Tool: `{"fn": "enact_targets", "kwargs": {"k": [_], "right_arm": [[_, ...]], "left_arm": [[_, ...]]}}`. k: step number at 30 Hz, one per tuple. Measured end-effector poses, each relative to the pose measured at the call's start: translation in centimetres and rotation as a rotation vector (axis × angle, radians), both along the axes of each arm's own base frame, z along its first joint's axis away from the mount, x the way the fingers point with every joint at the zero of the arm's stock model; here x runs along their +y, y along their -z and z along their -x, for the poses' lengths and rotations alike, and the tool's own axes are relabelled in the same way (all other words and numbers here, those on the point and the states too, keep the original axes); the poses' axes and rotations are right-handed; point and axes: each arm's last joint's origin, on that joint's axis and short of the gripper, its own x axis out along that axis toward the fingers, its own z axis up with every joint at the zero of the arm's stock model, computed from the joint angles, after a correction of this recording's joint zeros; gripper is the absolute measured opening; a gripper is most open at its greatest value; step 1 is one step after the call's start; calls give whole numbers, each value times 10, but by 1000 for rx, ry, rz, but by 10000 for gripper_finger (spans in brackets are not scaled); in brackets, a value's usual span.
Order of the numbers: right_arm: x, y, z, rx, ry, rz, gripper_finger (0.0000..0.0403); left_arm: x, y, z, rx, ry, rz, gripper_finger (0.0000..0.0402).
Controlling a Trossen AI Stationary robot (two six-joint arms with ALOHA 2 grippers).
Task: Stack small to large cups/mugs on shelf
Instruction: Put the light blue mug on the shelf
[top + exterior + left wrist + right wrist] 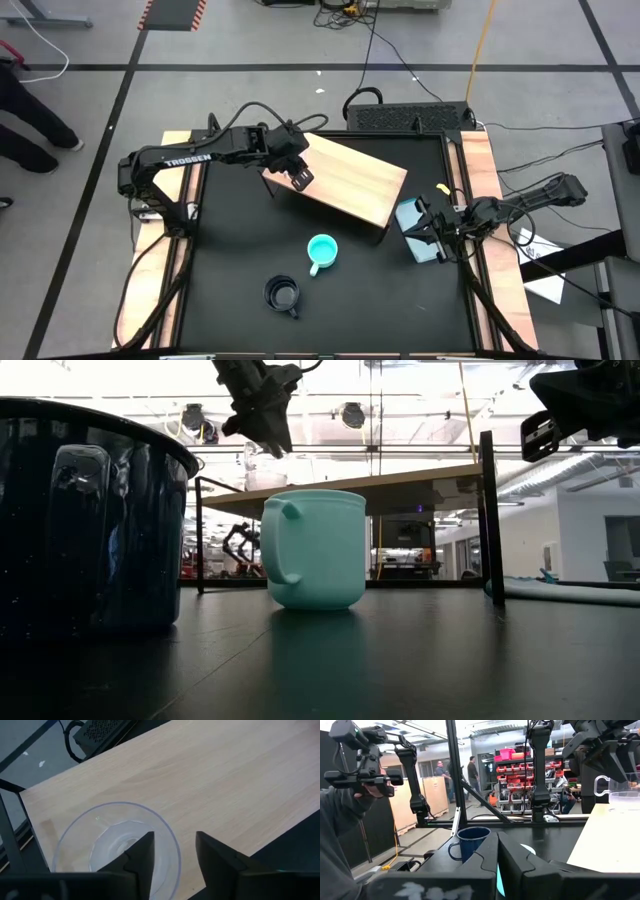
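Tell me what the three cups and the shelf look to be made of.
Clear cup: thin see-through plastic, likely; the wood grain shows through it.
Turquoise mug: matte, opaque, ceramic or plastic.
Black mug: glossy dark blue-black with pale specks, perhaps enamelled metal.
Shelf: light, unpainted wood with visible grain.

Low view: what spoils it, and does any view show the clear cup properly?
Low view: the black mug looms close and soft, and bright ceiling lights backlight the turquoise mug. Left wrist view: the clear cup reads only as a faint rim on the shelf, partly behind the left gripper.
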Motion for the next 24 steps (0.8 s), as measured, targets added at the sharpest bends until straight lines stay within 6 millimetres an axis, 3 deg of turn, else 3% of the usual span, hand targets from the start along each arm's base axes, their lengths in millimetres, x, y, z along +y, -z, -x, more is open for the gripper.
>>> {"fn": "enact_targets", "kwargs": {"k": [11, 16, 19, 24], "right_arm": [[0, 0, 0, -1, 0, 0, 0], [0, 0, 0, 1, -1, -6, 0], [0, 0, 0, 2, -1, -7, 0], [0, 0, 0, 1, -1, -7, 0]], "left_arm": [[-6, -29, 23, -90, 14, -36, 161], [-14, -47, 42, -119, 119, -48, 153], [-18, -52, 55, -85, 158, -51, 119], [-23, -58, 76, -17, 155, -94, 16]]}}
